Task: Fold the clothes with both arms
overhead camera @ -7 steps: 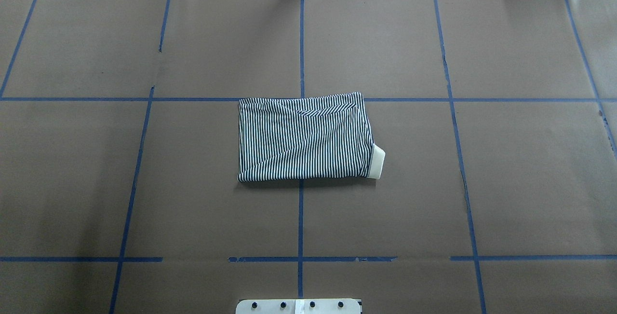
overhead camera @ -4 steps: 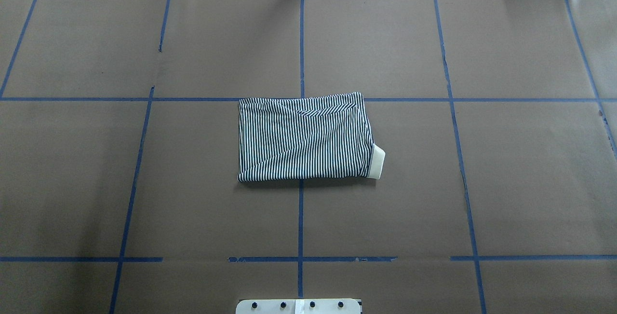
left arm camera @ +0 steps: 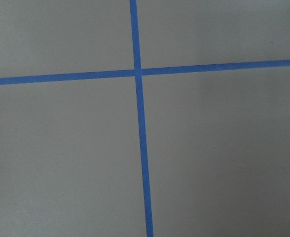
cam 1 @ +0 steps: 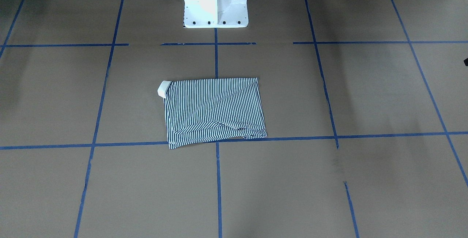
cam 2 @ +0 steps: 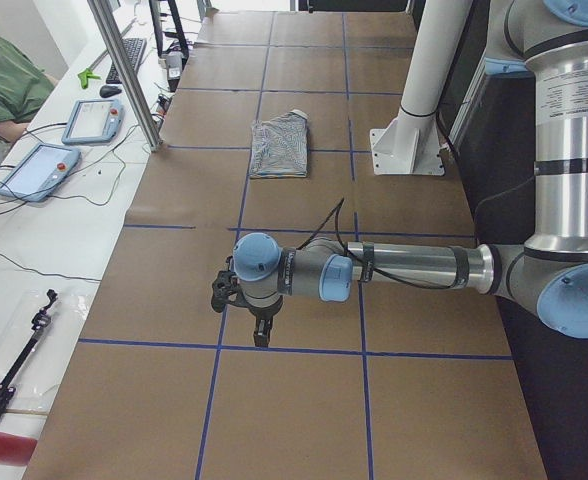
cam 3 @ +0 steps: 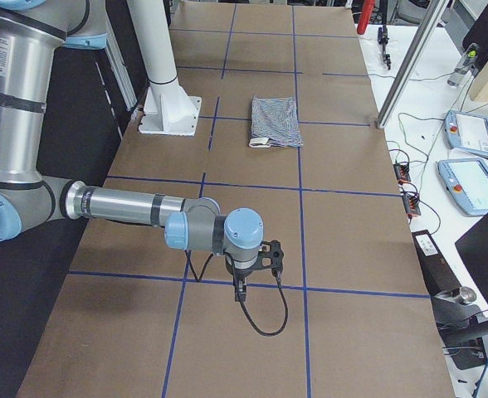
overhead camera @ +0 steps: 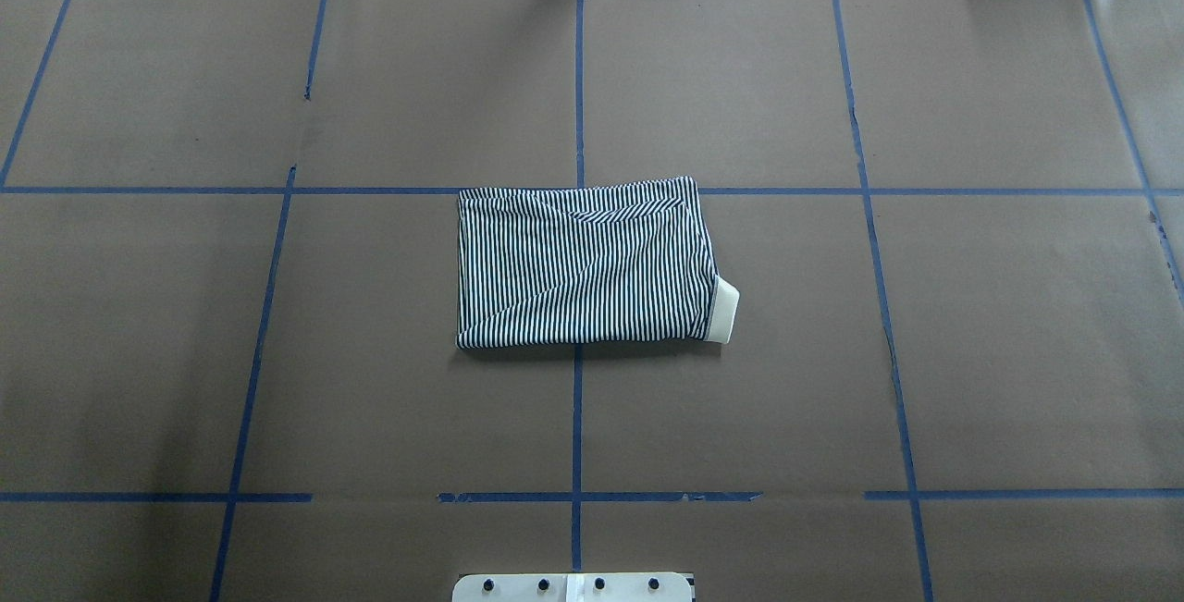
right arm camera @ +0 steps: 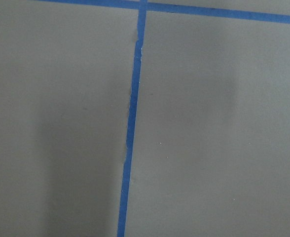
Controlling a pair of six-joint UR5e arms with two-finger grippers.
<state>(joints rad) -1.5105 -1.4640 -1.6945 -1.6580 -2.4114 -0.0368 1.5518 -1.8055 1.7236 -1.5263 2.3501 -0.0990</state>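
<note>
The striped polo shirt [overhead camera: 583,264] lies folded into a flat rectangle at the table's middle, with its cream collar [overhead camera: 723,311] sticking out at one corner. It also shows in the front-facing view [cam 1: 214,110] and both side views [cam 2: 279,147] [cam 3: 275,120]. My left gripper [cam 2: 259,332] hangs low over the table far from the shirt, toward the table's left end. My right gripper [cam 3: 240,290] hangs low toward the right end. Both show only in the side views, so I cannot tell if they are open or shut. The wrist views show only brown paper and blue tape.
The white pedestal base [cam 1: 215,0] stands at the robot's edge of the table. Blue tape lines [overhead camera: 578,417] grid the brown paper. Teach pendants [cam 2: 94,120] [cam 3: 472,133], cables and a metal post [cam 2: 124,70] sit on the far bench, where a person [cam 2: 4,80] sits.
</note>
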